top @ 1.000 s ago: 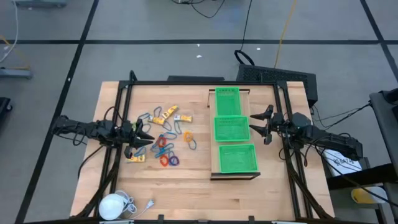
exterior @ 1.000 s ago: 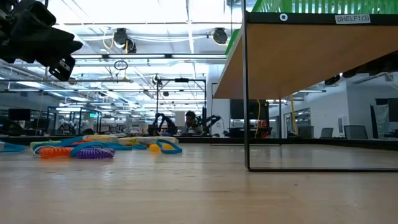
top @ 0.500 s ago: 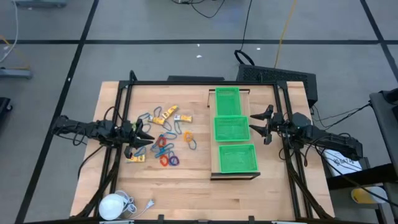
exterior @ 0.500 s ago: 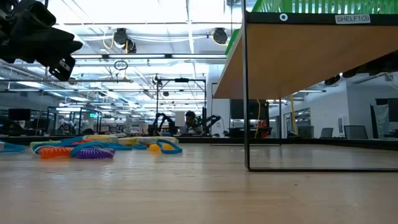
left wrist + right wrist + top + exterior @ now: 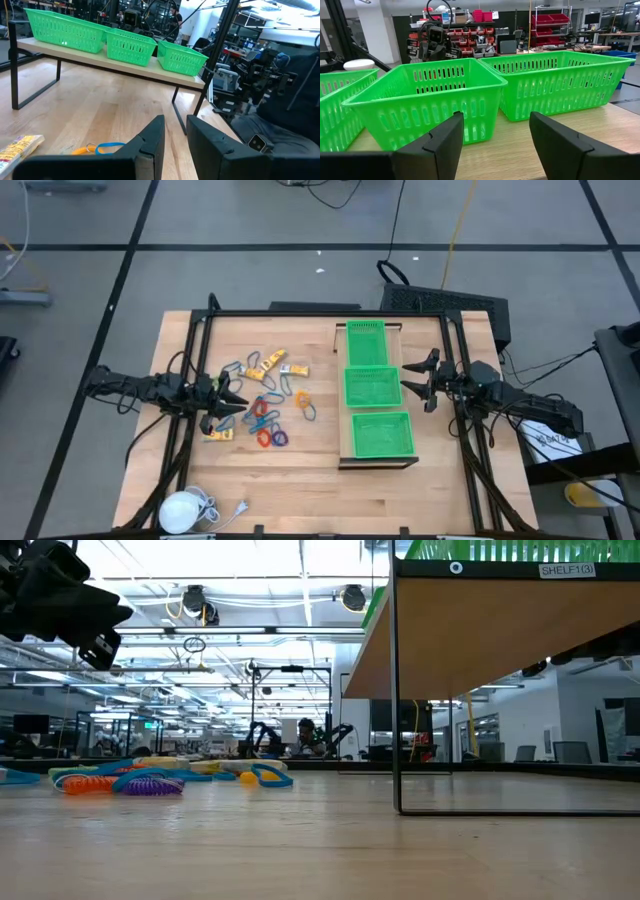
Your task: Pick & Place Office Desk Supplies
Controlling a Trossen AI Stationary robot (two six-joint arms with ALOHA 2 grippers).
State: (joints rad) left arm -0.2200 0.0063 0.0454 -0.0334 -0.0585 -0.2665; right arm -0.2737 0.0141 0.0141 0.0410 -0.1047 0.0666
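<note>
Bright, even overhead light — ceiling fixtures glare in the low view; wrist views perhaps slightly soft up close.

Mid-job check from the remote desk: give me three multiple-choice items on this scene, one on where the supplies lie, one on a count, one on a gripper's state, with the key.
1. Where do the office desk supplies lie?
A. in the green baskets
B. loose on the table, beside the left gripper
C. on the floor

2. How many green baskets stand on the shelf?
A. two
B. three
C. five

3. What state is the right gripper in?
A. open and empty
B. shut on a packet
C. shut on a ring

Key: 1 B, the high view shows the pile spread on the wood by the left gripper. 2 B, three baskets sit in a row. 3 A, the right wrist view shows its fingers apart with nothing between.
</note>
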